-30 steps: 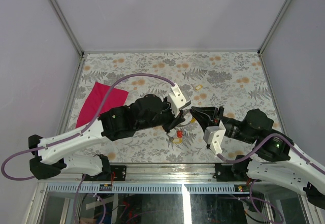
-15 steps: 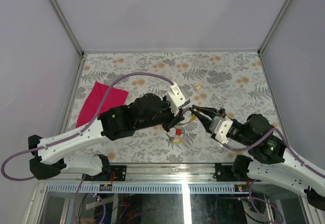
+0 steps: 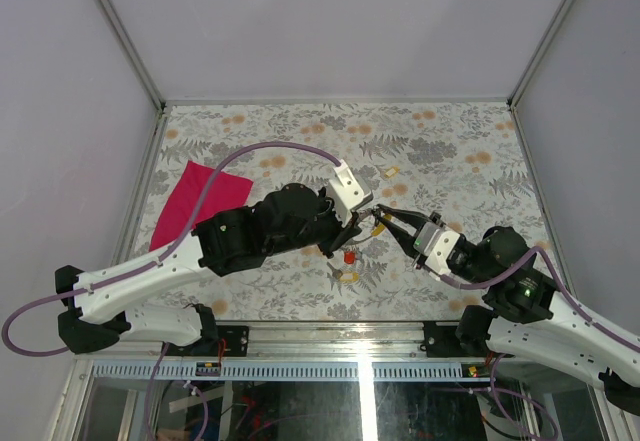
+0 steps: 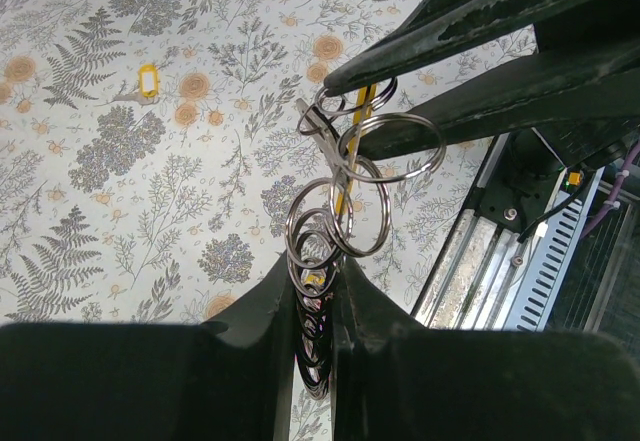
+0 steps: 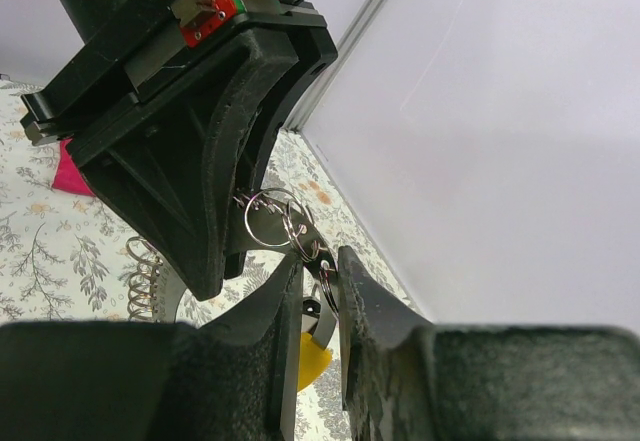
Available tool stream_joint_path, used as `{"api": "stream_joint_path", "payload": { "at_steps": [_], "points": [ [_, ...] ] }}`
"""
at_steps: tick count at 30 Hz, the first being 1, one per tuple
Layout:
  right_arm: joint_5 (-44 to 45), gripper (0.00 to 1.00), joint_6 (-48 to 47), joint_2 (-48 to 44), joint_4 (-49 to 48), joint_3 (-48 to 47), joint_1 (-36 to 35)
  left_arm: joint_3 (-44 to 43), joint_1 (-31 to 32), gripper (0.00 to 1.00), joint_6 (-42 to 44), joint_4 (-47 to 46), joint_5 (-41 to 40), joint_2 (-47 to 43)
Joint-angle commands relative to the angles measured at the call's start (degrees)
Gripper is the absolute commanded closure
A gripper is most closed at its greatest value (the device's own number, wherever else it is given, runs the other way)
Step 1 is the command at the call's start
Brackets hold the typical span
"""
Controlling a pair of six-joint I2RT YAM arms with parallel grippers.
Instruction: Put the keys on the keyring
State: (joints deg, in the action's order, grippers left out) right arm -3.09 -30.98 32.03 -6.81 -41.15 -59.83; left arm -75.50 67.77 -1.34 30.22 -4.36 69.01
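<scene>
Top view: bright, even, diffuse light; pale walls (image 3: 330, 21) uniformly lit; shadows on the floral tablecloth (image 3: 250, 131) soft and faint; white glare streak on the glass panel (image 3: 367, 391) at the bottom edge.
Left wrist view: keyring (image 4: 333, 166) sharp, with glints; left gripper (image 4: 315, 273) dark, underexposed.
Right wrist view: right gripper (image 5: 320, 261) blurred near the lens; wall washed pale.

The right hand (image 3: 381, 218) has rolled over and pushed in to the keyring (image 4: 336, 223).
</scene>
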Motion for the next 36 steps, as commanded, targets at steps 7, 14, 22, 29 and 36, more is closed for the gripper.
{"api": "stream_joint_path", "payload": {
  "at_steps": [7,14,22,29,36],
  "points": [
    [-3.6,0.79,1.28,-0.27,-9.14,-0.34,-0.11,-1.83,0.16,1.0,-0.79,-5.64,0.69,0.9],
    [-4.76,0.69,0.44,0.03,-8.62,-0.58,-0.13,-2.12,0.13,1.0,-0.78,-5.52,0.76,1.0],
    [-5.21,0.65,-0.11,0.67,-9.33,-0.97,-0.12,-2.28,0.12,1.0,-0.69,-5.35,0.82,1.04],
    [-4.24,0.72,-1.71,0.24,-5.9,-1.38,-0.13,-2.03,0.17,1.0,-0.72,-5.3,0.62,0.76],
    [-2.05,0.72,-3.99,-1.09,-2.85,-1.3,-0.11,-1.68,0.17,1.0,-0.81,-5.27,0.31,0.2]
  ]
}}
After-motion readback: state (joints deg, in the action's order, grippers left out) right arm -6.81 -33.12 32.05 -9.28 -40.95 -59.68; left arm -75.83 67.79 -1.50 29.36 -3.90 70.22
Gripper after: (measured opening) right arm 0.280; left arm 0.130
